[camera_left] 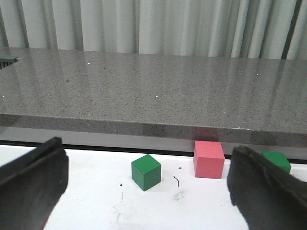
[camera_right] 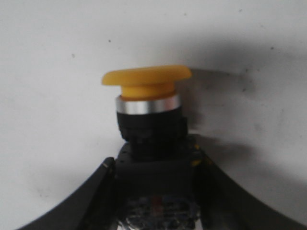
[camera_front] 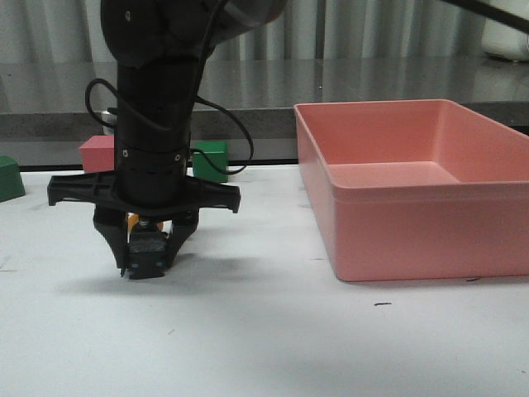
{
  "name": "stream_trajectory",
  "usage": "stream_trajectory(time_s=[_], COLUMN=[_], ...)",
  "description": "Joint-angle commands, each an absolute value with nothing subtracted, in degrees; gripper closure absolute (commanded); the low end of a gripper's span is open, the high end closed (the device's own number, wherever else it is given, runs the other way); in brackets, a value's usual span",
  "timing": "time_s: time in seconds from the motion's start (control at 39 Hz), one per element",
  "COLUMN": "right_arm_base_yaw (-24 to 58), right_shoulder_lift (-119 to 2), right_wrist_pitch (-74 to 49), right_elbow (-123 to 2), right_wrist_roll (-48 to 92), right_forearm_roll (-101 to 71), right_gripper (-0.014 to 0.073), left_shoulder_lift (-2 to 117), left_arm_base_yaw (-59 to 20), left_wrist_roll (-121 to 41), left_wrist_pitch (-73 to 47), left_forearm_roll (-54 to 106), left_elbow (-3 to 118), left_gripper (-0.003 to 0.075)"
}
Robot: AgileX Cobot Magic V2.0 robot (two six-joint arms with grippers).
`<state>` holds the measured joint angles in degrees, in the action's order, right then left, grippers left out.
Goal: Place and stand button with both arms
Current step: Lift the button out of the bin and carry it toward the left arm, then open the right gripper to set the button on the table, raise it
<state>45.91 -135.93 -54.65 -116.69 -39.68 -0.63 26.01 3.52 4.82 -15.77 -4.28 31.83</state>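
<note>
The white surface (camera_front: pixel 273 347) carries a large pink bin (camera_front: pixel 413 186) on its right side. Over the left part of the surface hangs the right arm (camera_front: pixel 153 107), pointing down. Its fingers (camera_front: pixel 149 260) are clamped on the button's (camera_right: pixel 148 115) black body, low over the surface, yellow cap turned sideways. The left arm's fingers (camera_left: pixel 33 184) stand wide apart, empty, facing a pink cube (camera_left: pixel 208 159) between two green cubes (camera_left: pixel 146 171)
</note>
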Motion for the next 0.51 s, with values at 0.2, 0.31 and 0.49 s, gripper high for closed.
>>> stream_trajectory(time_s=[0.2, 0.31, 0.49], right_arm_base_yaw=[45.8, 45.8, 45.8], right_shoulder_lift=[-133.2, -133.2, -133.2], right_wrist_pitch=[-52.2, -52.0, -52.0], right_elbow=[-118.7, -118.7, -118.7], right_wrist_roll=[-42.5, -42.5, -42.5], right_forearm_roll=[0.0, 0.0, 0.0], right_gripper=[0.0268, 0.0189, 0.0012], left_shoulder_lift=[26.7, 26.7, 26.7], left_arm_base_yaw=[3.2, 3.2, 3.2], left_wrist_roll=[5.2, 5.2, 5.2], left_wrist_pitch=[-11.3, -11.2, -11.2], left_forearm_roll=[-4.3, -4.3, -4.3], left_elbow=[34.1, 34.1, 34.1], left_gripper=[0.0083, 0.0083, 0.0083])
